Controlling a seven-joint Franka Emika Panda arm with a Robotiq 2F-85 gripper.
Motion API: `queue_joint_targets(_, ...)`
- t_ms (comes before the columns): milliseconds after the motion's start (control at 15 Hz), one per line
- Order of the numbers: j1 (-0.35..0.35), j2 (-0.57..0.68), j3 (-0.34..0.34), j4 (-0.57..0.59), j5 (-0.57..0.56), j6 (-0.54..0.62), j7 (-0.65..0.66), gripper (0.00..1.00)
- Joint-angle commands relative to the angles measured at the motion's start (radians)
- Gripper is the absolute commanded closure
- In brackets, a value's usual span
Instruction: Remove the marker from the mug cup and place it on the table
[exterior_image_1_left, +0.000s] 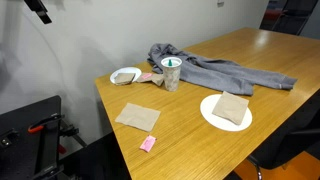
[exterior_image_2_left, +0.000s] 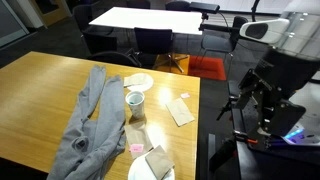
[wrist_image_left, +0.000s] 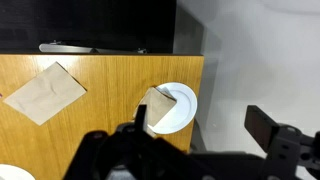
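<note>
The whitish-grey mug cup (exterior_image_1_left: 171, 75) stands upright near the middle of the wood-grain table (exterior_image_1_left: 200, 140), beside a grey cloth. The green marker (exterior_image_1_left: 170, 62) sticks up out of it. The cup also shows in an exterior view (exterior_image_2_left: 134, 103). My gripper (exterior_image_1_left: 38, 10) is high up and far off the table's edge, well away from the cup. In the wrist view the gripper (wrist_image_left: 205, 125) is open and empty, looking down on the table edge. The cup and marker are out of the wrist view.
A flat white plate (exterior_image_1_left: 125, 75) sits next to the cup. A white plate (exterior_image_1_left: 226, 110) holds a brown napkin (wrist_image_left: 158, 108). Another napkin (exterior_image_1_left: 137, 117) and a pink packet (exterior_image_1_left: 148, 143) lie near the table's edge. A grey cloth (exterior_image_1_left: 215, 72) sprawls behind the cup.
</note>
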Motion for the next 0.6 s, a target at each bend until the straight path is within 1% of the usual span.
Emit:
queue_joint_targets(0, 0.001, 0.000, -0.002, 0.002, -0.002, -0.003, 0.001, 0.00)
queue_joint_targets(333, 0.001, 0.000, -0.002, 0.002, -0.002, -0.003, 0.001, 0.00)
queue_joint_targets(400, -0.003, 0.000, 0.001, 0.002, -0.010, 0.004, -0.001, 0.00)
queue_joint_targets(533, -0.028, -0.003, 0.012, 0.009, -0.061, 0.018, 0.003, 0.00)
